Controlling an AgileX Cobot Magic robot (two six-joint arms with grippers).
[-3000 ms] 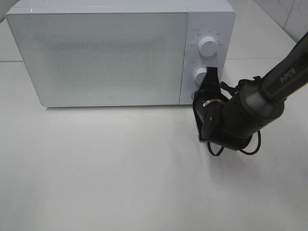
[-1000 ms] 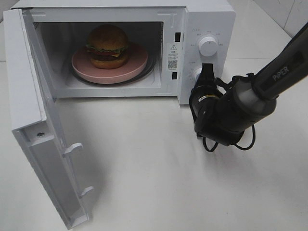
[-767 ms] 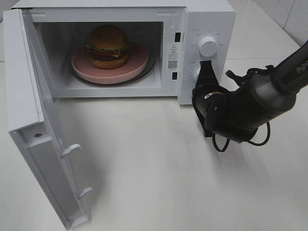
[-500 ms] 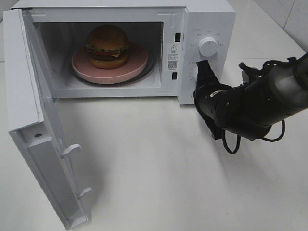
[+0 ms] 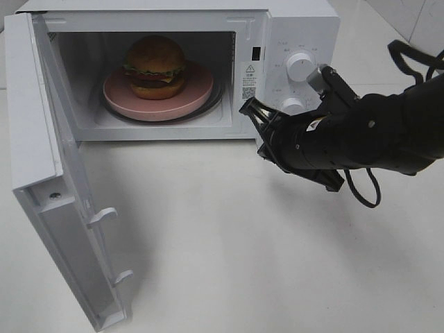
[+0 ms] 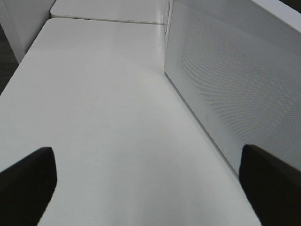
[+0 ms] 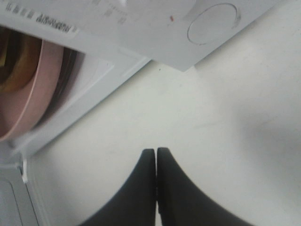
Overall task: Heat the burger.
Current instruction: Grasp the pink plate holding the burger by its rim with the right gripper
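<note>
right pincer (image 7: 156, 157) closed empty, left pincer (image 6: 148, 188) wide-open; glossy round burger (image 5: 155, 66) on pink plate (image 5: 198, 90).

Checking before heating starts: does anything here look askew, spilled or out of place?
Nothing spilled or damaged. The burger sits upright on the pink plate inside the microwave; only its door hangs wide open.

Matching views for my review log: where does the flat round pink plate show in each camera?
Exterior high: flat round pink plate inside the open white microwave.
Left wrist: not in it.
Right wrist: its rim, blurred, inside the cavity.
Shared landmark: the microwave, in all three views.
</note>
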